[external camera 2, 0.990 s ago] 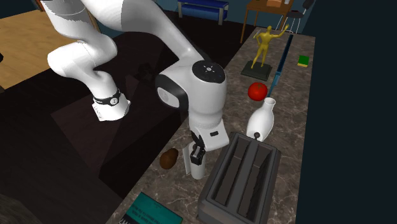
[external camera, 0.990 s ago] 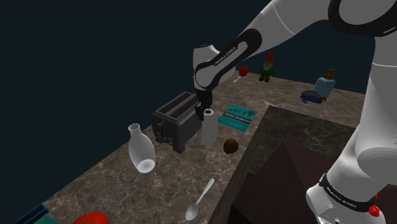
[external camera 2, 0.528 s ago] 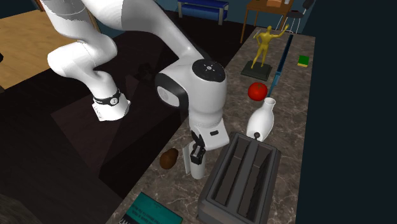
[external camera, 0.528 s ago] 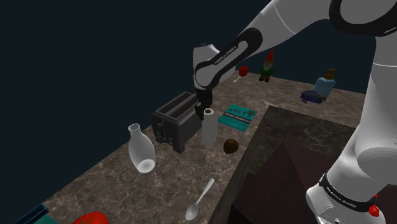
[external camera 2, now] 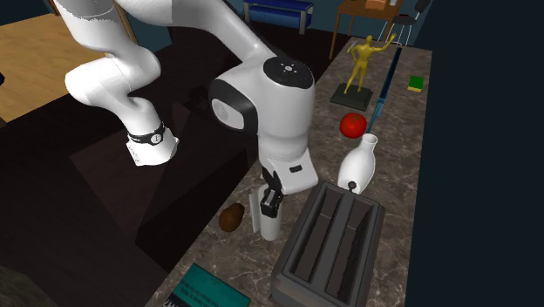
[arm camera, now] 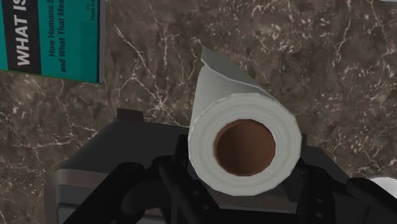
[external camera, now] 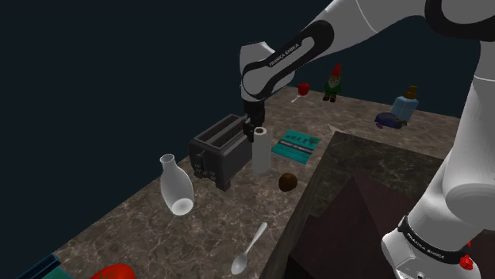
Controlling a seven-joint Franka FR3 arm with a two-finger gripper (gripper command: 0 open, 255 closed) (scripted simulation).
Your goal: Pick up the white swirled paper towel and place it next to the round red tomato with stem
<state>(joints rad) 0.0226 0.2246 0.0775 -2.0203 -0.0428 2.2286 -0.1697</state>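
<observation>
Jaws are gripping paper towel roll [arm camera: 245, 147] at its top end; roll's running vert. below them. Tomato [external camera 2: 351, 125] is lying well apart along worktop [external camera 2: 397, 205], past toaster [external camera 2: 336, 253] & vase [external camera 2: 360, 166].

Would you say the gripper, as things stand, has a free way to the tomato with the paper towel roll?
Probably yes, if it travels high: the gripper clasps the paper towel roll, but the white vase stands on the way to the tomato, and the toaster is close beside the roll.
</observation>
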